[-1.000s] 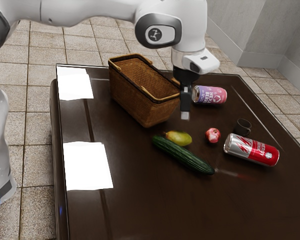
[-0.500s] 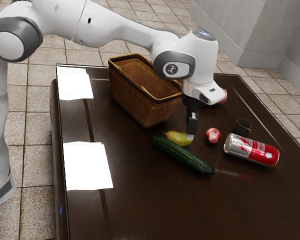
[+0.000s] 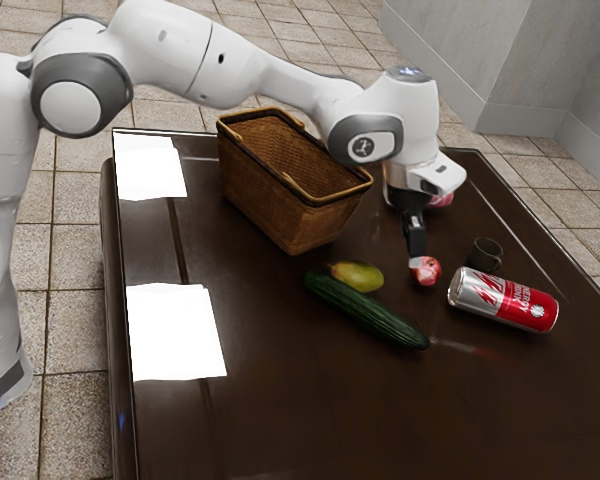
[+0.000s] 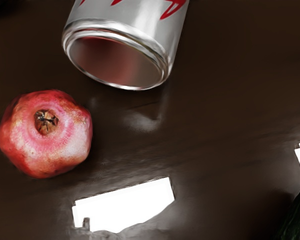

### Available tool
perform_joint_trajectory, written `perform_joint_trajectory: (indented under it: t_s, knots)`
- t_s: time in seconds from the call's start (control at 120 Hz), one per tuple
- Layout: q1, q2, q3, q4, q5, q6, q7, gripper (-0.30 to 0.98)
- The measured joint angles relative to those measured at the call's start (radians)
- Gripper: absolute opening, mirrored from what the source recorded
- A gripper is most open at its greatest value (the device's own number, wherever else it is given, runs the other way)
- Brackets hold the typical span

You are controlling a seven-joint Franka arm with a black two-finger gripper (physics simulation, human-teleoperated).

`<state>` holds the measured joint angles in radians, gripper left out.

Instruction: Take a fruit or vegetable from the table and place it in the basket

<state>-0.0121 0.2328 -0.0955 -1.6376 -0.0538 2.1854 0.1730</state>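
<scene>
In the exterior view my gripper (image 3: 416, 256) is low over the table, its tip overlapping the left edge of a red-and-pink pomegranate (image 3: 427, 271); I cannot tell whether they touch. A yellow-green pear (image 3: 358, 276) lies beside a long dark green cucumber (image 3: 368, 312). The brown wicker basket (image 3: 285, 205) stands farther back, toward the exterior view's left. From the wrist camera, the pomegranate (image 4: 45, 134) shows its crown, with part of the cucumber (image 4: 297, 220) at the picture's edge.
Just beyond the pomegranate, a red and silver can (image 3: 504, 299) lies on its side on the dark table (image 3: 280, 400), its silver end (image 4: 120, 55) near the fruit in the wrist view. A dark mug (image 3: 486, 253) stands behind it. A pink can (image 3: 442, 200) is partly hidden behind my hand.
My hand has come down from beside the basket, passed above the pear's end, and moved toward the exterior view's right to the pomegranate. The fruit, cucumber and basket have not moved.
</scene>
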Motion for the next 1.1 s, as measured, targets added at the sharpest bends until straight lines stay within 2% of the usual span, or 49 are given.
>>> perform_joint_trajectory:
  t_s: [0.15,0.467,0.875,1.1]
  knots:
    - [-0.001,0.027,-0.001,0.04,0.043,-0.07,0.0,0.66]
    - [0.003,0.106,-0.001,0.118,0.054,-0.075,0.0,0.66]
    - [0.057,0.273,-0.002,0.265,-0.01,-0.008,0.002,0.66]
    - [0.072,0.318,0.001,0.275,-0.022,0.038,0.002,0.66]
